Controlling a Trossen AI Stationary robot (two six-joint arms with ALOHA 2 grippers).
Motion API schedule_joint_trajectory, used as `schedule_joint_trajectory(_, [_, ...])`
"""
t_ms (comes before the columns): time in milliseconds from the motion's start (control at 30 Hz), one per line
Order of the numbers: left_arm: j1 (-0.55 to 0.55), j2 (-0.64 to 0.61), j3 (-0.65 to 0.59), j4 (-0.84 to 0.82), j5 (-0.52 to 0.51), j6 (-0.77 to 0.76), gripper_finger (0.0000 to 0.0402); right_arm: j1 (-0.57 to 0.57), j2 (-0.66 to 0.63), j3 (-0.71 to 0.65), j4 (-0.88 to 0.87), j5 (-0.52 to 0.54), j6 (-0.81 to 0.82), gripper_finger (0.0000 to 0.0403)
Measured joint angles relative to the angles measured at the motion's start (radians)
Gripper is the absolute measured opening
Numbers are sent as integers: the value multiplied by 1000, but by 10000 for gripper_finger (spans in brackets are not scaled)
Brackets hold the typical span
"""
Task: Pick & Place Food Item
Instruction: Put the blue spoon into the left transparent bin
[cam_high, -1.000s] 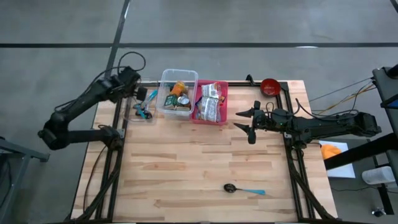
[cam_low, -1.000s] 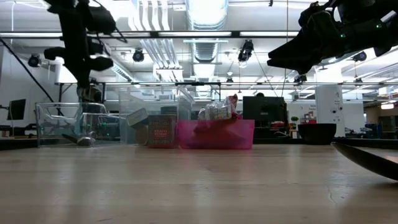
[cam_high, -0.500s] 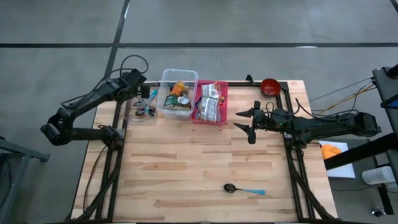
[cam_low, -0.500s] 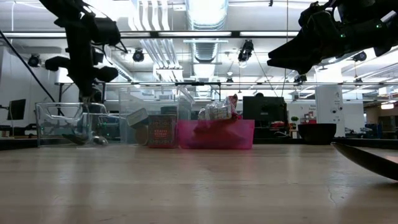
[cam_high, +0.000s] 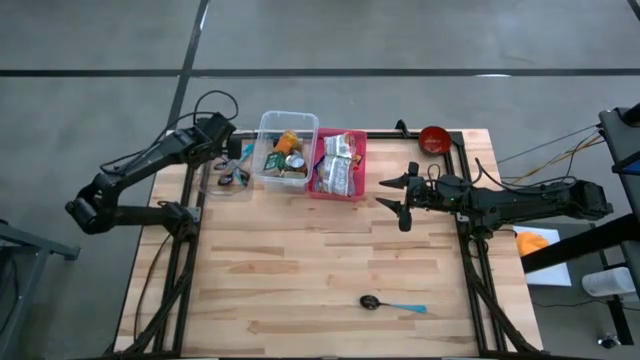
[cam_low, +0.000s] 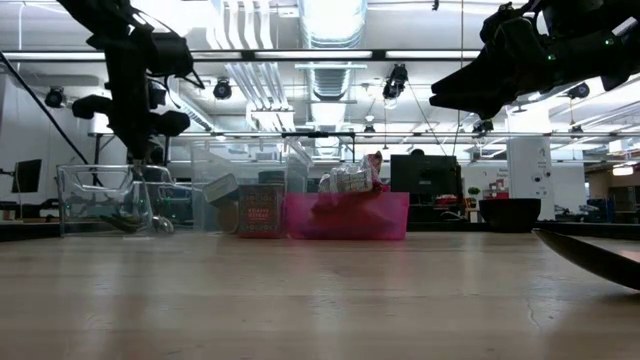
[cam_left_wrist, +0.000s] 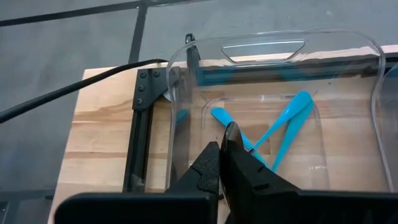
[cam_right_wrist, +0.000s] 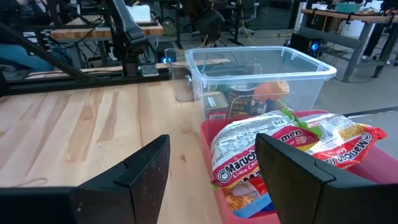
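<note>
My left gripper (cam_left_wrist: 225, 134) is shut and slants down into the mouth of a small clear bin (cam_high: 212, 183) at the table's far left, just above several blue-handled utensils (cam_left_wrist: 283, 127) on the bin's floor. In the low view the left gripper (cam_low: 150, 155) stands at the bin's rim. My right gripper (cam_high: 384, 194) hovers open at the table's right, level, pointing toward a pink bin (cam_high: 360, 168) of ramen packets (cam_right_wrist: 292, 146). A clear bin (cam_high: 268, 128) with cans and food items stands between the two bins. My left gripper's shut fingertips (cam_left_wrist: 231, 130) stand right over one blue utensil handle (cam_left_wrist: 217, 116). The fingers themselves cover that spot, so I cannot tell whether they touch it.
A red bowl (cam_high: 433, 138) sits at the far right corner. A spoon with a blue handle (cam_high: 392, 304) lies near the table's near edge. Bare wood spreads across the middle of the table (cam_high: 300, 260).
My left gripper has sunk toward the small clear bin and rolled a little about its own axis, staying shut. My right arm has kept still.
</note>
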Motion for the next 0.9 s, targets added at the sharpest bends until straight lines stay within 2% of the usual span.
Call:
schedule_joint_trajectory(300, [0, 0, -8, 4, 3, 1, 62, 0, 0, 0, 0, 0, 0, 235])
schedule_joint_trajectory(667, [0, -1, -6, 3, 9, 4, 64, 0, 0, 0, 0, 0, 1, 235])
schedule_joint_trajectory(900, [-3, -35, 22, -7, 77, 45, 64, 0, 0, 0, 0, 0, 0, 235])
